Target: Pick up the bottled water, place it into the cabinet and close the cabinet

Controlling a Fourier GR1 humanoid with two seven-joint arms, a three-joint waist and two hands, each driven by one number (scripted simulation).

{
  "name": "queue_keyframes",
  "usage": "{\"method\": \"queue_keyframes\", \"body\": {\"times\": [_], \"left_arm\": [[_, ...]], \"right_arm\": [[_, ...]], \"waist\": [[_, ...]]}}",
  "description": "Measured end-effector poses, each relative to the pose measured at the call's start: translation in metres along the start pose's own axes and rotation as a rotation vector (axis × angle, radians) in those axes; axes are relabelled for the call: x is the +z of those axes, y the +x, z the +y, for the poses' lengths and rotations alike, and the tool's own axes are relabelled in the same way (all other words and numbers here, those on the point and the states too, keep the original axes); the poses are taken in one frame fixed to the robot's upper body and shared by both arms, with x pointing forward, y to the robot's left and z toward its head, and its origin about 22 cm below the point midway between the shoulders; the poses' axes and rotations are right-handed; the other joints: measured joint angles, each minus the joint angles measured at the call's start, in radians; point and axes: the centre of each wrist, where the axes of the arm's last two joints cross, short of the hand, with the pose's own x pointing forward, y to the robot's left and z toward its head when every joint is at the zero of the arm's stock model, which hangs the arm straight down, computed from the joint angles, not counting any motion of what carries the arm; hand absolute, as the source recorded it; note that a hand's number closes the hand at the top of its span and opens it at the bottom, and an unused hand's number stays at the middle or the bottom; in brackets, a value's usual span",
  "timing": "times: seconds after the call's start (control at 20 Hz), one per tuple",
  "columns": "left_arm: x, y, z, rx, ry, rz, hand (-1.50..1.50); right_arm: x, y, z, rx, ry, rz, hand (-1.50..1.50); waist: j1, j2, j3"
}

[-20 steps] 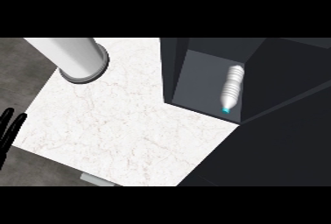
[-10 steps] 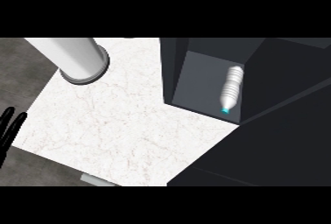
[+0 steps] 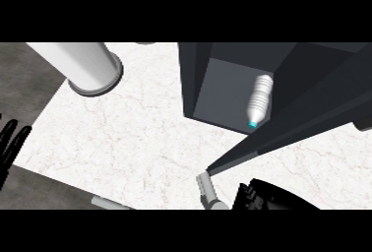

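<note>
Since the bottled water (image 3: 259, 101) is lying inside the cabinet (image 3: 218, 88), upper right, closing is coming next. The right hand (image 3: 272, 197) at bottom centre (clenched or not, I cannot tell) is needing to push the open door (image 3: 309, 125); the left hand (image 3: 11, 142) is resting at the left edge, fingers released.

Water bottle (image 3: 259, 100) is lying on its side inside the dark cabinet (image 3: 218, 88), well up from the right hand (image 3: 265, 197). It is ribbed and pale, with its teal cap pointing back toward that hand. Cabinet door (image 3: 312, 118) stands open, its near corner just above the hand.
</note>
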Motion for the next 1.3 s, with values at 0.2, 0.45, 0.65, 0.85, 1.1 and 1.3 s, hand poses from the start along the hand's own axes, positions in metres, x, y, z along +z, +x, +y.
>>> {"method": "queue_keyframes", "body": {"times": [0.2, 0.45, 0.65, 0.85, 1.1, 1.3], "left_arm": [[0.002, -0.001, 0.003, 0.002, 0.010, 0.004, -1.50], [0.006, -0.002, 0.008, -0.003, 0.040, 0.004, -1.50], [0.008, -0.002, 0.010, 0.000, 0.048, 0.003, -1.50], [0.011, 0.000, 0.014, 0.002, 0.056, 0.001, -1.50], [0.014, -0.001, 0.016, 0.005, 0.069, -0.006, -1.50], [0.016, -0.001, 0.018, 0.009, 0.073, -0.008, -1.50]], "right_arm": [[-0.031, -0.003, -0.017, -0.026, -0.070, 0.035, 1.50], [-0.077, 0.002, -0.045, -0.055, -0.242, 0.068, 1.50], [-0.107, 0.007, -0.069, -0.086, -0.391, 0.096, 1.50], [-0.136, 0.011, -0.084, -0.125, -0.458, 0.126, 1.50], [-0.153, 0.011, -0.085, -0.202, -0.486, 0.148, -1.50], [-0.162, 0.011, -0.085, -0.252, -0.501, 0.149, -1.50]], "waist": [[-0.008, -0.007, 0.003], [-0.032, -0.016, 0.007], [-0.044, -0.018, 0.012], [-0.054, -0.024, 0.016], [-0.074, -0.036, 0.019], [-0.086, -0.041, 0.021]]}}
